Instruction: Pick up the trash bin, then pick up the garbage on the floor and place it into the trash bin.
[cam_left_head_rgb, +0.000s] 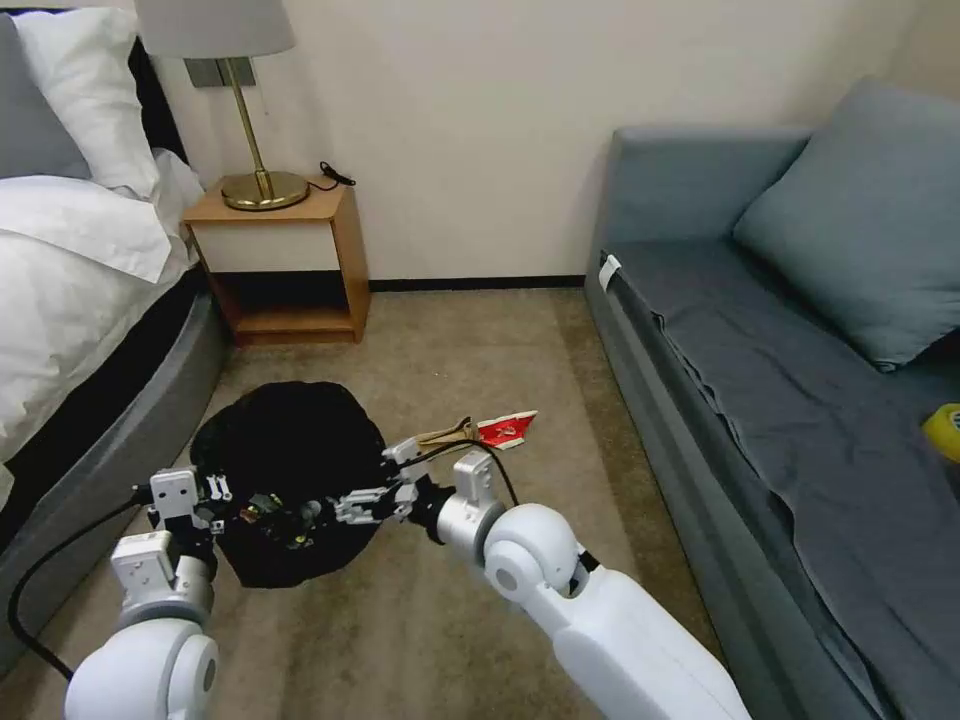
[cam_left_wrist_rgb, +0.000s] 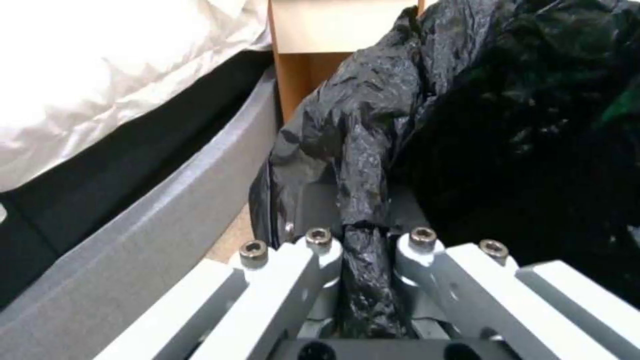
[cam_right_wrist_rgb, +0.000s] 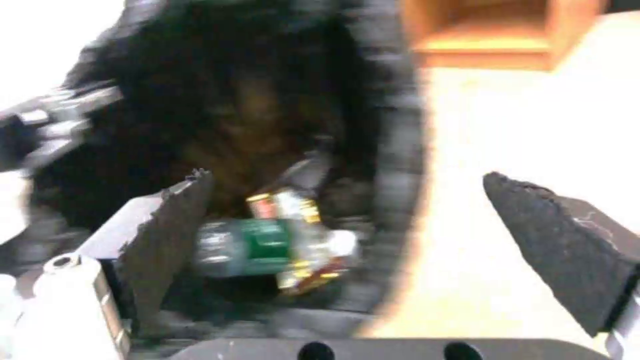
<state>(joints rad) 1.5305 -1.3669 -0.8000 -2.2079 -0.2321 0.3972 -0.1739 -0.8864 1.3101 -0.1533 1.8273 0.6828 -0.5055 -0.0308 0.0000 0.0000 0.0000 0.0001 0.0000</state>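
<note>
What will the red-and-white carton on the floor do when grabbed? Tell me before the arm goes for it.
The red-and-white carton looks flattened and creased, so it is probably light and will likely crumple or bend rather than stay stiff. Lying low on the carpet, it may slide instead of lifting. It seems unlikely to roll.

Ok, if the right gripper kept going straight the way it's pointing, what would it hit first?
Probably the trash bin: the open right gripper points into its mouth, toward the bottle inside. Depth is unclear.
</note>
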